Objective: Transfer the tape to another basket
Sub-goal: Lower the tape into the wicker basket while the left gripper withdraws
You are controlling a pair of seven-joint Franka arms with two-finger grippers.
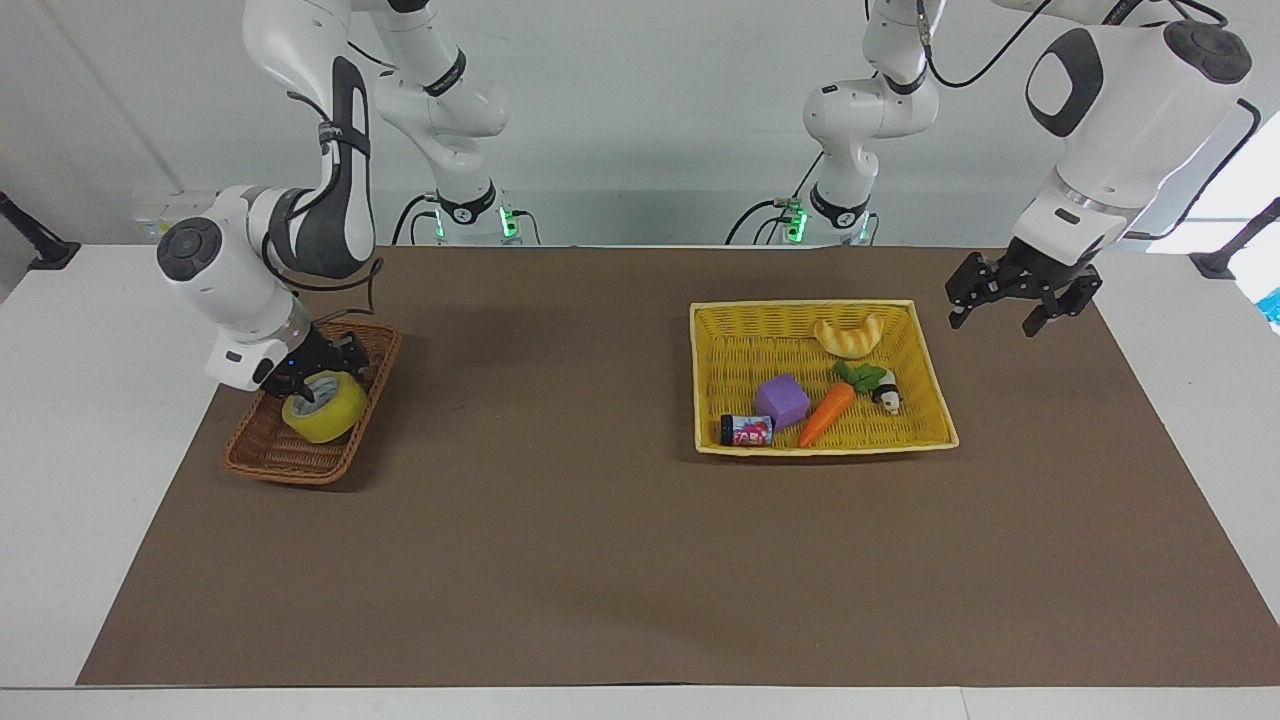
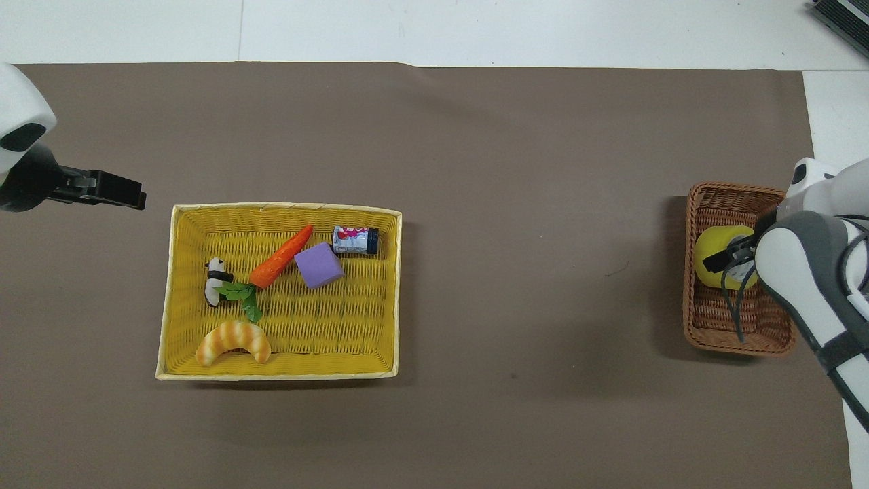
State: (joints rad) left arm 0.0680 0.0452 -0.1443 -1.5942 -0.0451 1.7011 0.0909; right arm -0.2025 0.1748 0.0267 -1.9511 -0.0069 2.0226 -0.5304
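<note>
The yellow tape sits at the left of the facing view, tipped up on its side in the small brown basket. In the overhead view the tape is at the right edge, in the upper half of the brown basket. The right gripper is on the tape and is opening to let it go; one finger goes into the hole of the roll.

The big yellow basket lies right of the middle in the facing view, well apart from the brown one. In it are a purple cube, a carrot, a croissant, a little panda and a small can.

The left gripper hangs at the upper right of the facing view, over the brown mat just beside the yellow basket's corner. Its fingers are spread apart and hold nothing.
</note>
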